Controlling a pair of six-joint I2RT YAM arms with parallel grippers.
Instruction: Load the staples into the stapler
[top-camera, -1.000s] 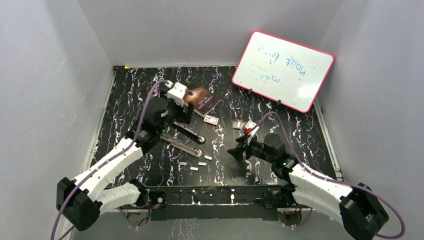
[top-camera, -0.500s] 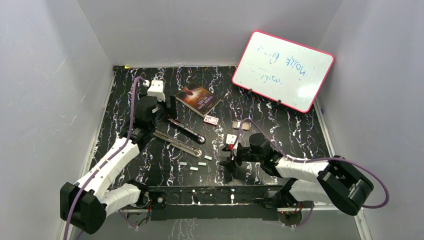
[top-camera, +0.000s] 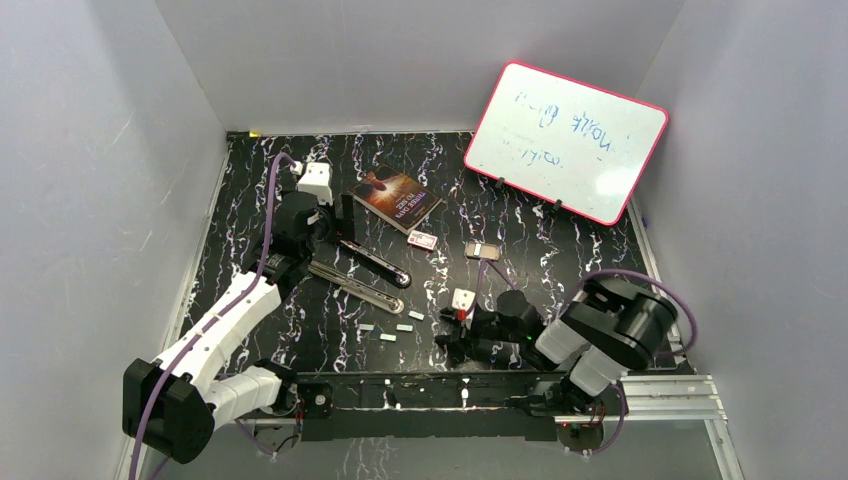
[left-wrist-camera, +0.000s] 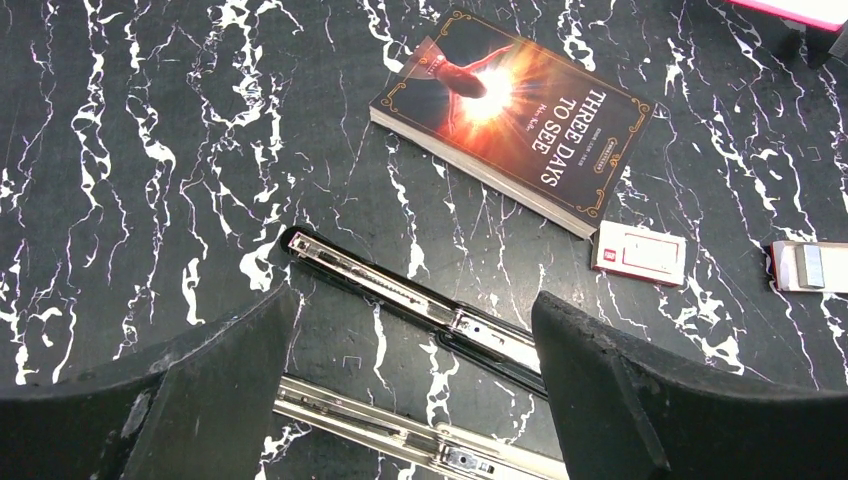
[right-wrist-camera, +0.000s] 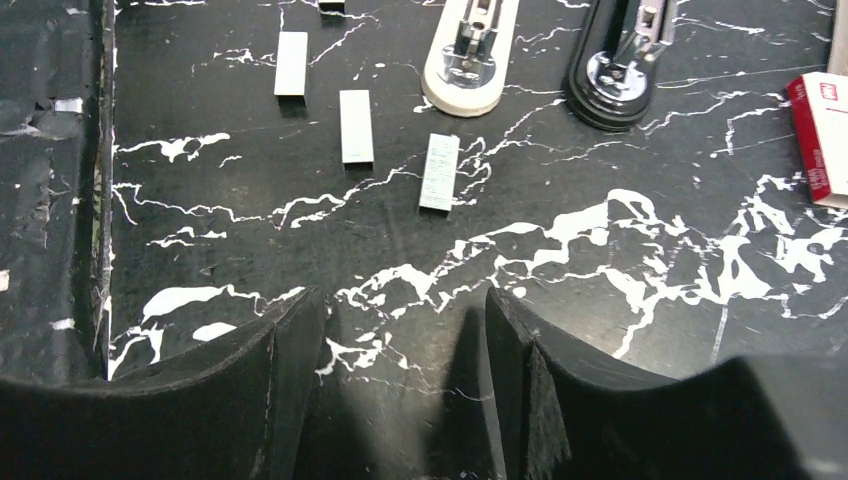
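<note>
Two staplers lie opened out flat. A black one (top-camera: 376, 263) (left-wrist-camera: 420, 305) and a silver one sit side by side. My left gripper (top-camera: 341, 220) (left-wrist-camera: 413, 305) hovers open above the hinge end, holding nothing. Four staples strips (right-wrist-camera: 440, 171) (right-wrist-camera: 356, 126) (right-wrist-camera: 291, 63) lie loose on the mat near the front (top-camera: 404, 327). My right gripper (top-camera: 448, 338) (right-wrist-camera: 402, 305) is low over the mat just short of them, open, with only bare mat between its fingers. The two staplers' tips (right-wrist-camera: 470, 50) (right-wrist-camera: 620, 60) show beyond the strips.
A white-and-red staple box (top-camera: 423, 240) (left-wrist-camera: 640, 252) and its grey tray (top-camera: 482, 250) (left-wrist-camera: 808, 267) lie mid-table. A paperback book (top-camera: 397, 197) (left-wrist-camera: 515, 115) lies behind the staplers. A whiteboard (top-camera: 565, 140) leans at the back right. A metal rail (top-camera: 430, 385) runs along the near edge.
The right arm has swung down and leftward toward the loose strips, its jaws narrowing a little. The left gripper drew back left off the book, then held still.
</note>
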